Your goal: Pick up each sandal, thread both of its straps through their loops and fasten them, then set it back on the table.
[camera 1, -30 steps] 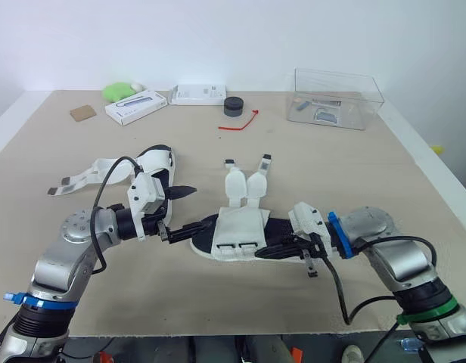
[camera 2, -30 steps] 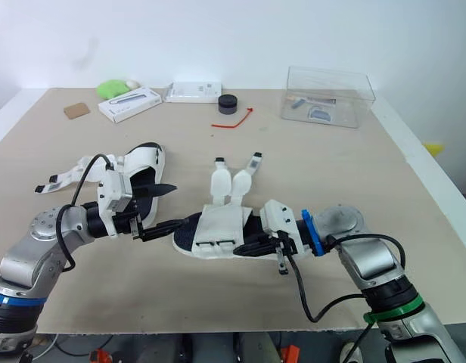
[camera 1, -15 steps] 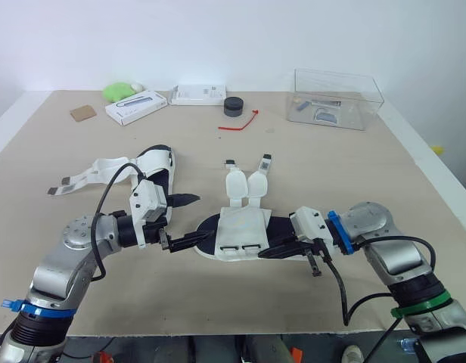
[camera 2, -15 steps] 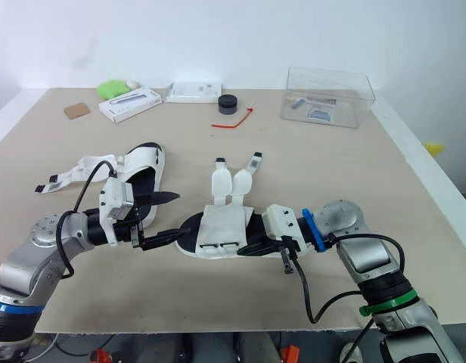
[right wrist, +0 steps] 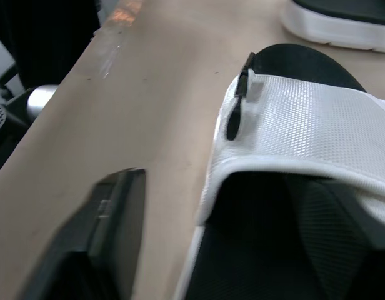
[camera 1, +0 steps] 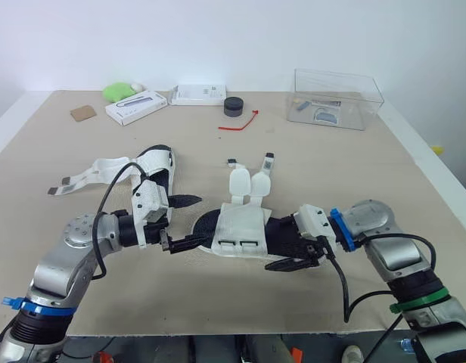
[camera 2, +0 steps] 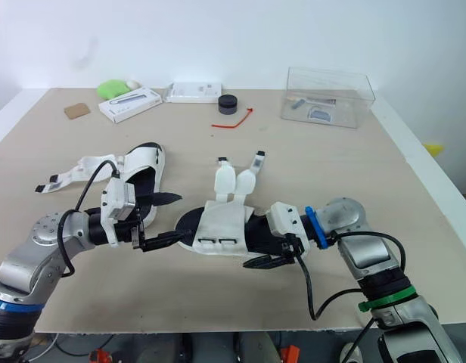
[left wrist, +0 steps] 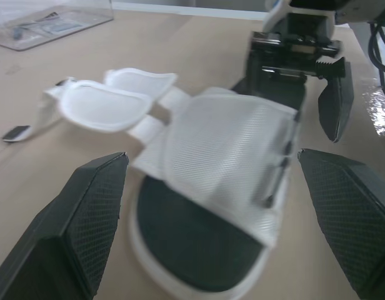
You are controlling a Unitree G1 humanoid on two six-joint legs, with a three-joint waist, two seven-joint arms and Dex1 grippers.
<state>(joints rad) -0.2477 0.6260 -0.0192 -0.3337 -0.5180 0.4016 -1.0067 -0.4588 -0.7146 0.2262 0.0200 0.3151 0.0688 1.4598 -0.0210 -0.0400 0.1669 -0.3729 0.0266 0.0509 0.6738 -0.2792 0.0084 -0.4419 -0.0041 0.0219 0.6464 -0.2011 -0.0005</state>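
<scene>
Trailing loose straps (camera 1: 250, 184): white sandal (camera 1: 239, 227) (black footbed (left wrist: 192, 250)).

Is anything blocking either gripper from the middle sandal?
Nothing visible does. The left gripper is open at the toe end of the middle sandal, and the right gripper is open at its heel end, with bare table around them.

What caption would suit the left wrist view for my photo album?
Left end effector, open, faces a white sandal whose two straps lie unfastened.

Bright, even light casts soft shadows; wrist views are blurred, with glare at the table (right wrist: 117, 37) edge.
</scene>
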